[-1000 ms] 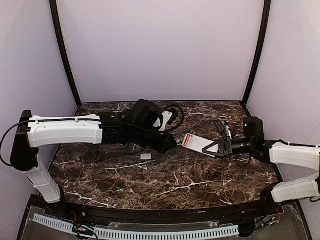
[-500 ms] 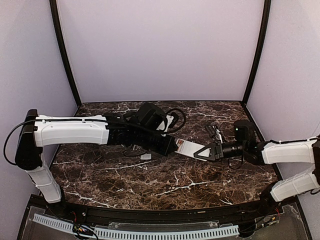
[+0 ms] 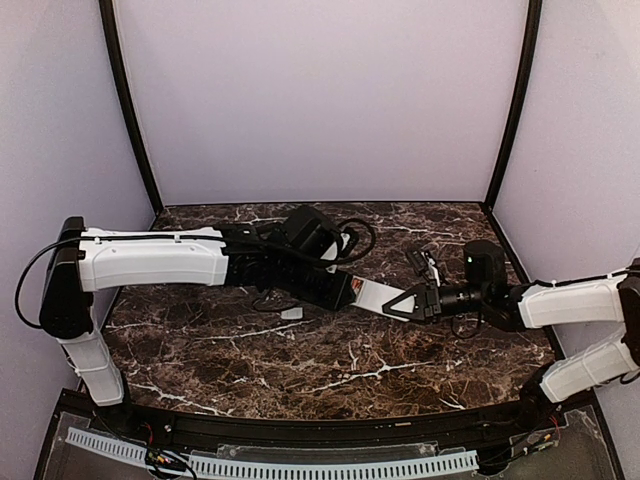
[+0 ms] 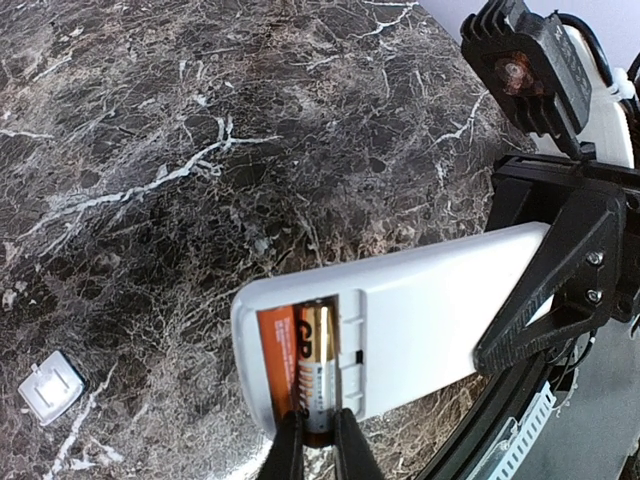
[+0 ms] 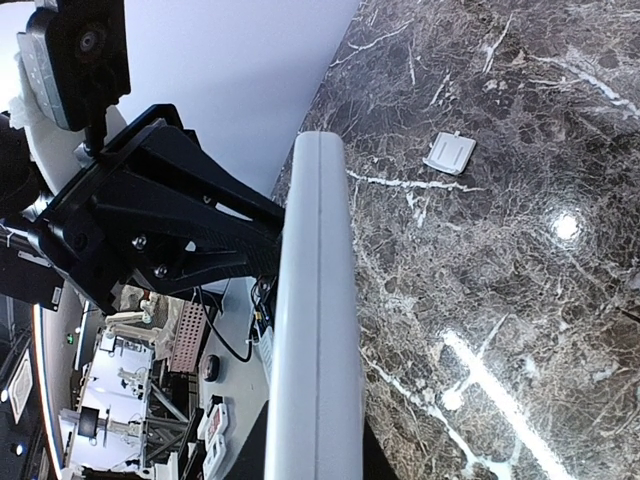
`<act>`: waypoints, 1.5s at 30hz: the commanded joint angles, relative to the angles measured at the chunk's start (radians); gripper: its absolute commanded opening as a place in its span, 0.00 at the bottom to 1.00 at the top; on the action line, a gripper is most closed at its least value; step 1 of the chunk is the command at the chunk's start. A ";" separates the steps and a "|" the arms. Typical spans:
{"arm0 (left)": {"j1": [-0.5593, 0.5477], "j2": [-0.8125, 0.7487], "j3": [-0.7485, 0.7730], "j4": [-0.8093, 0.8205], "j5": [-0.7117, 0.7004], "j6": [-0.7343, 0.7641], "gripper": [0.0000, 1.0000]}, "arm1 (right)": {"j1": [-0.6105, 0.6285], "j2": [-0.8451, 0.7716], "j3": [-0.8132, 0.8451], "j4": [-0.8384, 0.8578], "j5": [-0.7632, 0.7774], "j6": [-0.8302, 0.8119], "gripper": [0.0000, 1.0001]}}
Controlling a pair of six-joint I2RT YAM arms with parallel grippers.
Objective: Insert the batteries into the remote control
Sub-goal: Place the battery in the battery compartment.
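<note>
The white remote control point(image 3: 376, 293) hangs in mid-air over the table's middle, back side up, its battery bay open. My right gripper point(image 3: 408, 301) is shut on its right end; in the right wrist view the remote control point(image 5: 315, 300) stands edge-on between the gripper point(image 5: 310, 452) fingers. One orange battery point(image 4: 277, 362) lies in the bay. A second battery point(image 4: 319, 370), gold and orange, sits beside it in the bay with its near end pinched by my left gripper point(image 4: 318, 428), which meets the remote's left end point(image 3: 345, 290).
A small white battery cover point(image 3: 291, 313) lies on the dark marble table point(image 3: 330, 380), below the left arm; it shows too as the cover point(image 4: 50, 385) and cover point(image 5: 450, 152). Black frame posts stand at the back corners.
My right arm has carried the remote leftward to the left gripper. The left gripper has hardly shifted sideways, and the held battery now sits at the open bay.
</note>
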 commanded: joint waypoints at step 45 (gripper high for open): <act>0.017 -0.412 -0.216 0.087 0.058 0.509 0.98 | 0.017 -0.041 0.014 0.019 -0.213 0.071 0.00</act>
